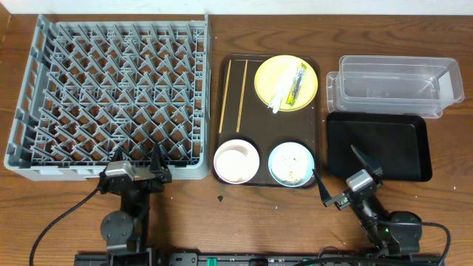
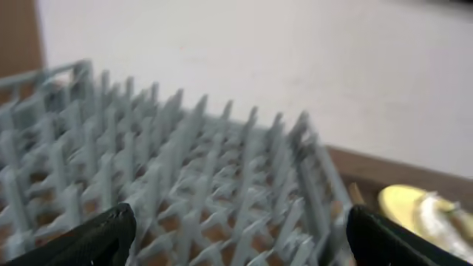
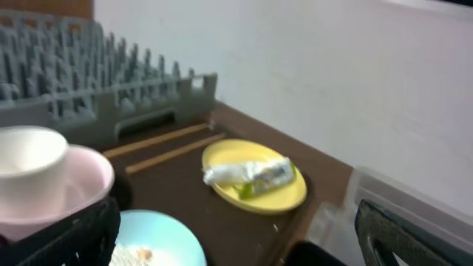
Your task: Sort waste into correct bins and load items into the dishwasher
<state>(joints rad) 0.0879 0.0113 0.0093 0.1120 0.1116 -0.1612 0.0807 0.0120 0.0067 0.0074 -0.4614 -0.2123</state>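
Yellow plate (image 1: 267,77) holds wrapper (image 1: 279,93), packet (image 1: 296,83) — left hand (image 1: 139,161), right hand (image 1: 342,174) both spread wide, empty.

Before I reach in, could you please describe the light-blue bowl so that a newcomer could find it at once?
Find the dark-brown serving tray beside the big grey dish rack. The light-blue bowl sits in that tray's near corner, on the side facing the black tray, next to the white bowl. It is the only blue dish, and it holds beige crumbs.
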